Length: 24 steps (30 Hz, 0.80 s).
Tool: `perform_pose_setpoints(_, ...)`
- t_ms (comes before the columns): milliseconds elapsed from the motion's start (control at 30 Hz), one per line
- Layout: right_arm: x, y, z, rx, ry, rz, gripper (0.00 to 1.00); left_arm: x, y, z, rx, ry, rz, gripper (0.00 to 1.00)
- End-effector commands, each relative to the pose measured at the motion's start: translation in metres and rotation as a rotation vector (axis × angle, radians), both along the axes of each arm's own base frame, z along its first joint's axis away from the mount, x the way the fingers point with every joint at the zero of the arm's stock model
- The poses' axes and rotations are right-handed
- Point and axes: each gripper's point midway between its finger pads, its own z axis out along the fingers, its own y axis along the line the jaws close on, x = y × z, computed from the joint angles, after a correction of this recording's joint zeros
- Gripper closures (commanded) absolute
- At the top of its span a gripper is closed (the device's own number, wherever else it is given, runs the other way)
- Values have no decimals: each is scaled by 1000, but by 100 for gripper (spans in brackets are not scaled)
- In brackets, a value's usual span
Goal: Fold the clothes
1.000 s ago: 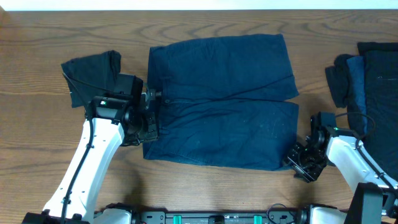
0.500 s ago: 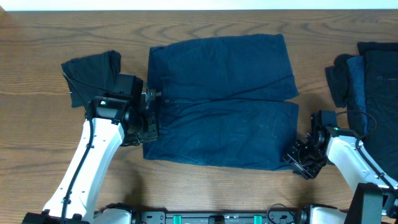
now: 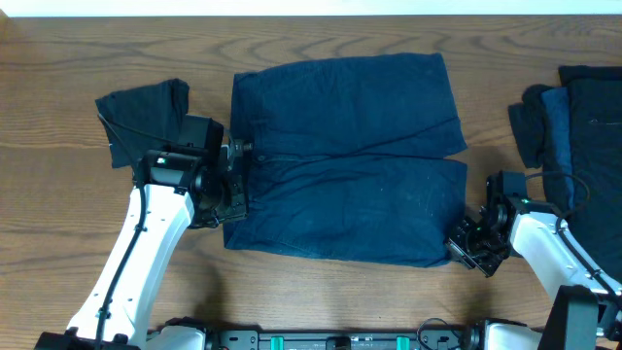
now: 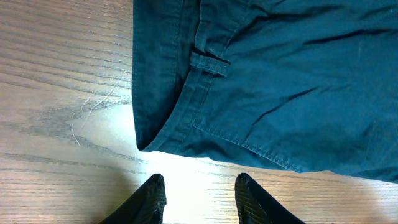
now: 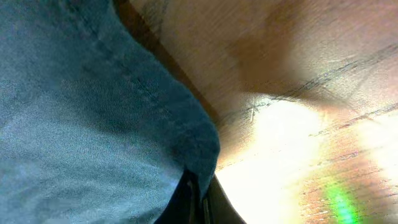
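A big brown wooden table [image 3: 321, 39] holds everything. A pair of blue shorts [image 3: 345, 160] lies flat in the middle of it, with the waist on the left and the leg ends on the right. A pile of dark clothes [image 3: 583, 126] sits at the right edge. A small dark cloth [image 3: 141, 117] lies at the left, apart from the shorts. The left gripper [image 4: 202, 202] is just beside the waist, with its jaws apart and nothing in them. The right gripper [image 5: 199, 202] has its jaws pinched tight on the bottom right corner of the shorts.
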Motion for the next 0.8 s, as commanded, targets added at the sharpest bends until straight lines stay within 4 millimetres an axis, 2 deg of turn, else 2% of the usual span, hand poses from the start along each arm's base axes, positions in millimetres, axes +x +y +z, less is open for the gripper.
perform_pose_setpoints(0,-3,-1,-2,-3,14,-6,99,-5,0,-5,-5,24,1,61)
perform_pose_setpoints(300,-6,-1,-2,-2,27,-6,99,-20,0,-14,-10,90,34,60)
perform_pose_setpoints(633,-6,-1,-2,-2,25,-6,99,-37,3,-60,-14,156,254,60)
perform_pose_setpoints(667,-6,-1,-2,-2,24,-6,99,-37,3,-63,-16,159,278,43)
perform_pose_setpoints(700,-6,-1,-2,-2,24,-6,99,-37,3,-67,-18,158,295,35)
perform_pose_setpoints(767,-6,-1,-2,-3,24,-6,99,-38,3,-72,-22,155,319,31)
